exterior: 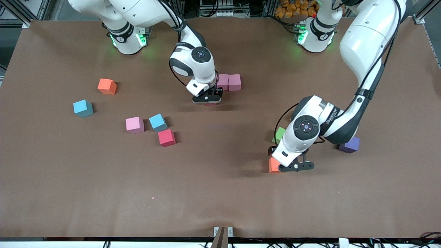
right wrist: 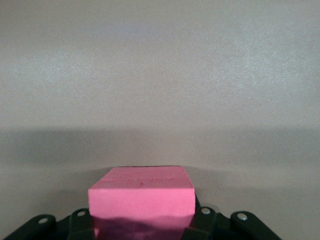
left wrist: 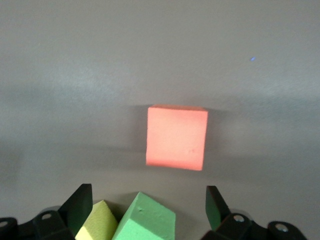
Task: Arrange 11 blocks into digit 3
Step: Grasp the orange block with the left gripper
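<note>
Two pink blocks (exterior: 228, 82) sit touching, the digit barely begun. The right gripper (exterior: 206, 99), jaws pinching a red block (right wrist: 141, 199), hangs beside them; placing it flush seems next. The left gripper (exterior: 294, 166), jaws spread, hovers over an orange block (left wrist: 176, 137) (its wrist view shows yellow (left wrist: 98, 220) and green (left wrist: 145, 220) neighbours).

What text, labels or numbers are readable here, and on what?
Left arm: dark lettering along the white forearm link, too small to read.
Blocks, table, both grippers: no text visible.
Nothing else legible in any view.
</note>
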`<state>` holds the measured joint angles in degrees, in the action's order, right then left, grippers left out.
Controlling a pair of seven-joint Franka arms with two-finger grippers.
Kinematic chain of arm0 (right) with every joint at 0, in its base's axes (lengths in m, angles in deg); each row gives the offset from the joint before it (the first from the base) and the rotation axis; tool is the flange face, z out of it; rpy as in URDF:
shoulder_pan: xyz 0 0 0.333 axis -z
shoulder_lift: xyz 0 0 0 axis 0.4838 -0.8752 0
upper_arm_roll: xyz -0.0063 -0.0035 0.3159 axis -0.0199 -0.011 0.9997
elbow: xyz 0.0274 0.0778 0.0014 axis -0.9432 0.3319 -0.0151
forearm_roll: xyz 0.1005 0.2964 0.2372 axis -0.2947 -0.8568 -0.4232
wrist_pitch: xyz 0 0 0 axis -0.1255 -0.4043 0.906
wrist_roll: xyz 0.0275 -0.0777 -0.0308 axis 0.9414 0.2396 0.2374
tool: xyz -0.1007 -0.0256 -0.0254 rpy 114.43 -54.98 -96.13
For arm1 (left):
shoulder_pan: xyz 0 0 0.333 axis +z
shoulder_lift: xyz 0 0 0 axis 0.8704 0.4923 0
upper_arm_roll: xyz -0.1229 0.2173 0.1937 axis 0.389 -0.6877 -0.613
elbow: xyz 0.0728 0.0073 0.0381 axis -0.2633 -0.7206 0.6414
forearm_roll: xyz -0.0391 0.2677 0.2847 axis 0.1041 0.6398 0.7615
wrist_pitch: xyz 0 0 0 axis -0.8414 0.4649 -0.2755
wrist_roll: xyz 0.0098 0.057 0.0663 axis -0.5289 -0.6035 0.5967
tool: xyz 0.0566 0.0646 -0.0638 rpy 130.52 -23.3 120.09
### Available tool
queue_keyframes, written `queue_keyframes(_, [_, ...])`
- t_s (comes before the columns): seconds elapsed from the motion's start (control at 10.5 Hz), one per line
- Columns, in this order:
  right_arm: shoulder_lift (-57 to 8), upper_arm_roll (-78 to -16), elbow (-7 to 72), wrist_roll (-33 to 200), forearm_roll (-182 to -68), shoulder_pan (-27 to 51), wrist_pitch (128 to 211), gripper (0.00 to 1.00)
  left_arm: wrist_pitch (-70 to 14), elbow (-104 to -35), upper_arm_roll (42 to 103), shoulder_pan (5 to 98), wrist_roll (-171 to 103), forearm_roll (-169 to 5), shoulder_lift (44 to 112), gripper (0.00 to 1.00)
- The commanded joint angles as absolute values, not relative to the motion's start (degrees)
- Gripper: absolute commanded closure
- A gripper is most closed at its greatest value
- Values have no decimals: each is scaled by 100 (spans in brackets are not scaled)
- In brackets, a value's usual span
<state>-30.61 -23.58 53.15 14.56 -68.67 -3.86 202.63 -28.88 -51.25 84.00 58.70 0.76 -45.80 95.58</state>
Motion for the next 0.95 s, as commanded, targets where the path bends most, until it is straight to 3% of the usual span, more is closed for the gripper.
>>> queue_keyframes(0.0, [-3101, -2349, 5324, 1190, -6687, -420, 20312, 53, -3202, -4974, 8337, 5822, -30, -4606, 9631, 0])
queue_keyframes(0.86, [-3075, -2226, 5333, 988, -6713, -411, 20295, 52, -4127, -4851, 8222, 5893, -65, -4896, 10246, 0])
